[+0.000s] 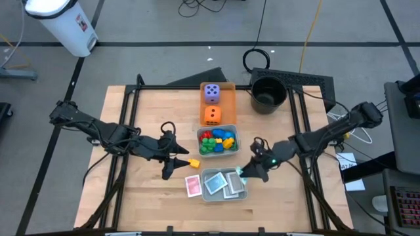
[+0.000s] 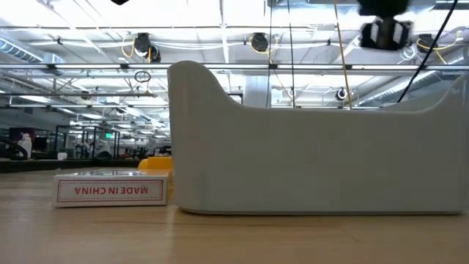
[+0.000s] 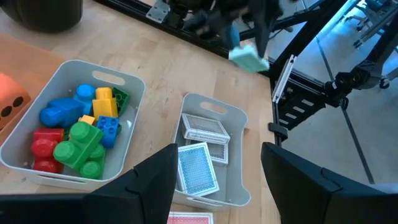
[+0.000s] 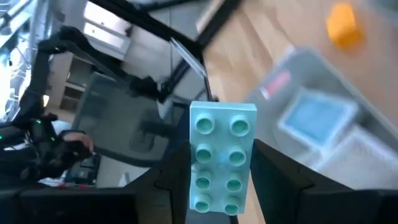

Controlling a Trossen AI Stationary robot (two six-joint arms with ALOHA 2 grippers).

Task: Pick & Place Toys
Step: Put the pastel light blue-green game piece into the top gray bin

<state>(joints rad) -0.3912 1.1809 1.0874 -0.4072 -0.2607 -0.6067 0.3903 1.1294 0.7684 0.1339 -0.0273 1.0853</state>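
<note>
Your teal brick (image 4: pixel 222 159) is pinched in the right gripper (image 1: pixel 247 172), just beside the grey tray (image 1: pixel 208 195) holding cards (image 3: pixel 198 170). Your left gripper (image 1: pixel 172 162), fingers apart and empty, hovers near a yellow brick (image 1: pixel 194 162).

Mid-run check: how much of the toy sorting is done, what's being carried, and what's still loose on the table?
Done: both dice sit in the orange tray, bricks fill the middle grey tray, and several cards lie in the near grey tray.

In hand: the right gripper holds a teal brick by the card tray.

Left: a yellow brick and a red-backed card lie on the table; the left gripper is open beside them.
</note>
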